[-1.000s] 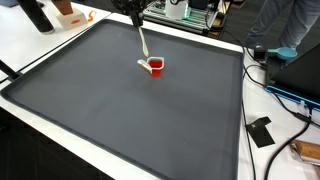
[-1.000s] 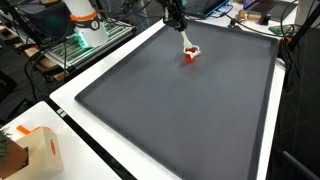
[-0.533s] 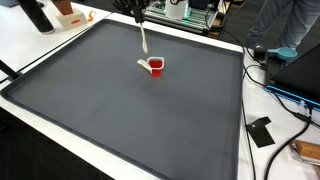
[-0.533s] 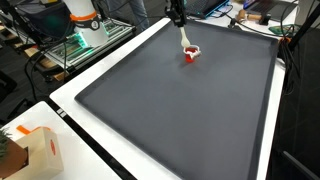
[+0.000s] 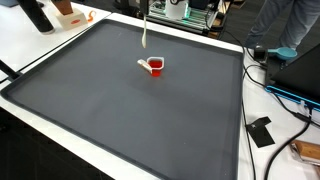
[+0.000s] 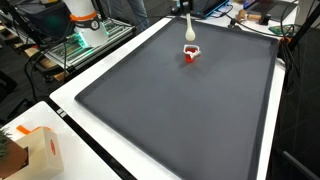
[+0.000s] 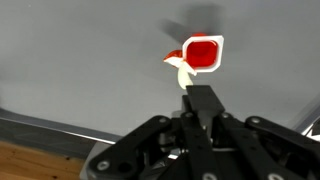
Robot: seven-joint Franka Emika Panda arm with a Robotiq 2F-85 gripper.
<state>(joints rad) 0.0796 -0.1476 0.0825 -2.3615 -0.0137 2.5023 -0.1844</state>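
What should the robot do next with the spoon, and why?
Probably carry the spoon sideways, away from the cup. The pincer grips it nearly upright, its tip hanging above the cup and touching nothing, with mat all around.

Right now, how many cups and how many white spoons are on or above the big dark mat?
Red cup: 1
White spoon, held in the gripper above the mat: 1
Total: 2
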